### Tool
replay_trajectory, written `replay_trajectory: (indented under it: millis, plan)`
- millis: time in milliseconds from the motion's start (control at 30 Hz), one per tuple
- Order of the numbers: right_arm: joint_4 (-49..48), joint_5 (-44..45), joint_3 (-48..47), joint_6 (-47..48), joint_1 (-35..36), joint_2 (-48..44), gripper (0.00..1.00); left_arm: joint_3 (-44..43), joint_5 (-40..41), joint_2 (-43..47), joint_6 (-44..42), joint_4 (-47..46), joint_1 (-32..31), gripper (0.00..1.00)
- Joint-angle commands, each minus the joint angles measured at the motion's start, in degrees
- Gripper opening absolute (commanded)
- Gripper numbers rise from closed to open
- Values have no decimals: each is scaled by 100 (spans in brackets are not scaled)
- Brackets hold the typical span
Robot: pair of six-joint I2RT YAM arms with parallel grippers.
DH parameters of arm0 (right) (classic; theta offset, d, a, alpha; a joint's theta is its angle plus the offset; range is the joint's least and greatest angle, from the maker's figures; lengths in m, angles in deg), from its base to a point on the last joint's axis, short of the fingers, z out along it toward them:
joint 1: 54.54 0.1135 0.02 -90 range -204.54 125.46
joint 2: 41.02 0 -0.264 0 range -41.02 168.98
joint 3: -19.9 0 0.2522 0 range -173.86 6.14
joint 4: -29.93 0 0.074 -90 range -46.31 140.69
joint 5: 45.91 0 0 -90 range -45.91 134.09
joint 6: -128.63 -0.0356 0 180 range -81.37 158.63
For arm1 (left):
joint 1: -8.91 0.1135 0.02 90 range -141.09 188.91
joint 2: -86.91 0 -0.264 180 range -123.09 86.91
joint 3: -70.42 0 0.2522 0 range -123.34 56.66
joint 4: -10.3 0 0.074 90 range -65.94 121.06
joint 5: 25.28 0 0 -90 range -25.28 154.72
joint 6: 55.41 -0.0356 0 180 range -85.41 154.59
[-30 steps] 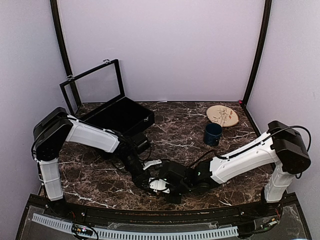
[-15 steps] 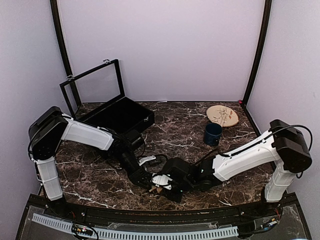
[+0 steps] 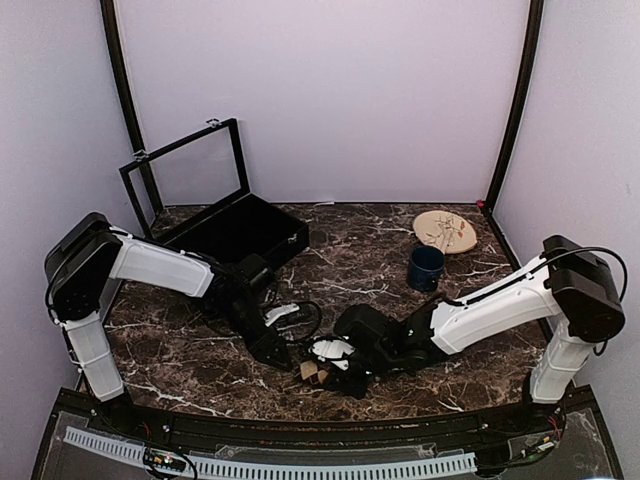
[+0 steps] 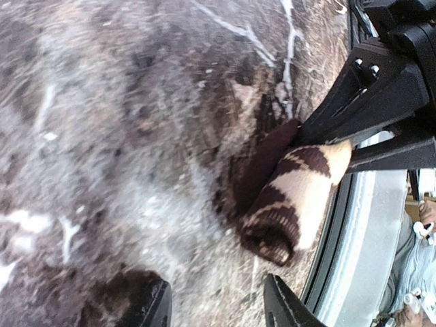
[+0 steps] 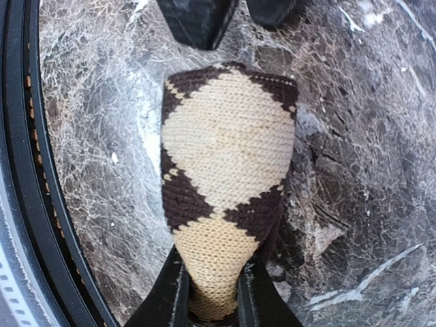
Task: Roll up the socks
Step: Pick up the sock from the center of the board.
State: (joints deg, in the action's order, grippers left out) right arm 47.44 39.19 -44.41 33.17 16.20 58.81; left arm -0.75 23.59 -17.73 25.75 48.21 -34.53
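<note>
Left arm [image 3: 160,268] withdrew; right end effector [image 5: 212,291] pinches sock [image 5: 225,170].

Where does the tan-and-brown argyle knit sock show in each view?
Top external: tan-and-brown argyle knit sock at the centre front edge of the dark marble table.
Left wrist: the sock right of centre.
Right wrist: the sock fills the middle.
Shared landmark: the right end effector pinching its end.
</note>
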Motion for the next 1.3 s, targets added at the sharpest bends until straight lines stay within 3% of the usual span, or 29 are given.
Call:
replay_trajectory:
  millis: [0, 333, 800, 1267]
  plan:
    - [399, -376, 323, -319, -247, -26, 2, 195, 217, 392, 178, -129, 168, 48]
    - [149, -896, 343, -648, -668, -302, 2, 300, 335, 1115, 649, -559, 416, 49]
    - [58, -936, -222, -889, -1028, -413, 1, 304, 2518, 2387, 1254, -1002, 982, 56]
    - [-164, -393, -1417, -1060, -1292, 36, 1, 400, 1512, 2697, 2437, -1440, 1029, 62]
